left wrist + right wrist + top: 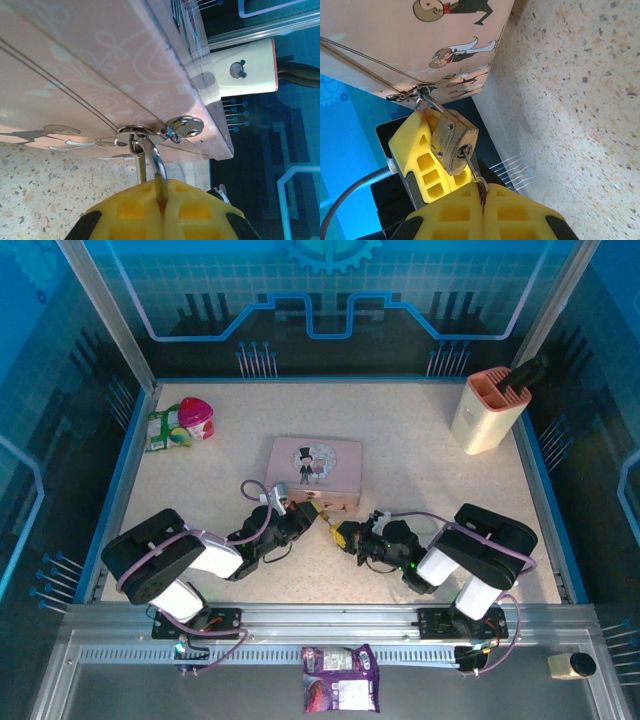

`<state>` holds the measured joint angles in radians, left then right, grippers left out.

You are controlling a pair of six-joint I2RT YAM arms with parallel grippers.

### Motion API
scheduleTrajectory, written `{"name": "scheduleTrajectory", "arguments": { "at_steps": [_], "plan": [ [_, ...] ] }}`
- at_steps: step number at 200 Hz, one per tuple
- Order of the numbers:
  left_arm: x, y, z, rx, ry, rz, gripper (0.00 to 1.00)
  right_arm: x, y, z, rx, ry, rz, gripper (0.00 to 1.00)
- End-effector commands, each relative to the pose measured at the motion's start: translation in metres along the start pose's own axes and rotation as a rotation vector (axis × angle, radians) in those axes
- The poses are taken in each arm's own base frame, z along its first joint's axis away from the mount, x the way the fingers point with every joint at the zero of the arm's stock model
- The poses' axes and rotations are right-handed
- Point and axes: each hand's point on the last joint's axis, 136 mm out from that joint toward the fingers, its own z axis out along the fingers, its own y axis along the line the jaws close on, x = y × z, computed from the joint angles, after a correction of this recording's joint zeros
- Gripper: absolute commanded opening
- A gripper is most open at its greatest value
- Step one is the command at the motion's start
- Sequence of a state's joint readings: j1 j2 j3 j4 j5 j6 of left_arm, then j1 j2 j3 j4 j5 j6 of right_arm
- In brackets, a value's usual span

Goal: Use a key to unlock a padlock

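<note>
on speckled table [430,480], blue-walled: pink tin [313,472] w/ padlock [454,141].

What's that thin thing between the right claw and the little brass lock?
A key, pinched in the right claw, its tip in the keyhole of the padlock. The right wrist view shows it.

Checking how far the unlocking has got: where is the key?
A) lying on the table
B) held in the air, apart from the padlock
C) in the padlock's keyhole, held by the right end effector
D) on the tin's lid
C: in the right wrist view the key runs from the shut right end effector straight into the keyhole at the bottom of the padlock.
</note>
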<state>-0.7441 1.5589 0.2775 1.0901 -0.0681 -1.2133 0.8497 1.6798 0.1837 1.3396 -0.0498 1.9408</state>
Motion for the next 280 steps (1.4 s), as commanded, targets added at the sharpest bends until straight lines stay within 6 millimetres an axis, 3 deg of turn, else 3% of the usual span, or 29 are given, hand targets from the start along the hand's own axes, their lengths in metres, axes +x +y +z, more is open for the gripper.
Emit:
{"name": "scheduleTrajectory", "arguments": {
  "at_steps": [1,24,61,89,201,256,280],
  "plan": [
    [0.026,-0.032,-0.003,0.127,0.109,0.031,0.0,-0.004,0.035,0.007,-0.123,-0.016,-0.019,0.0],
    [0.028,-0.035,-0.002,0.134,0.114,0.031,0.0,0.0,0.046,0.013,-0.147,0.007,-0.024,0.0],
    [0.031,-0.036,-0.002,0.138,0.124,0.03,0.0,-0.014,0.052,0.007,-0.159,-0.009,-0.004,0.0],
    [0.031,-0.04,-0.003,0.155,0.117,0.031,0.0,-0.013,0.06,0.007,-0.181,-0.004,0.005,0.0],
    [0.034,-0.046,-0.001,0.193,0.116,0.017,0.0,-0.001,0.058,0.019,-0.175,0.018,0.089,0.0],
    [0.035,-0.046,-0.002,0.195,0.117,0.017,0.0,-0.008,0.076,0.01,-0.236,-0.025,0.064,0.0],
    [0.034,-0.041,-0.004,0.175,0.108,0.02,0.0,-0.01,0.067,0.009,-0.211,-0.03,0.056,0.0]
  ]
}}
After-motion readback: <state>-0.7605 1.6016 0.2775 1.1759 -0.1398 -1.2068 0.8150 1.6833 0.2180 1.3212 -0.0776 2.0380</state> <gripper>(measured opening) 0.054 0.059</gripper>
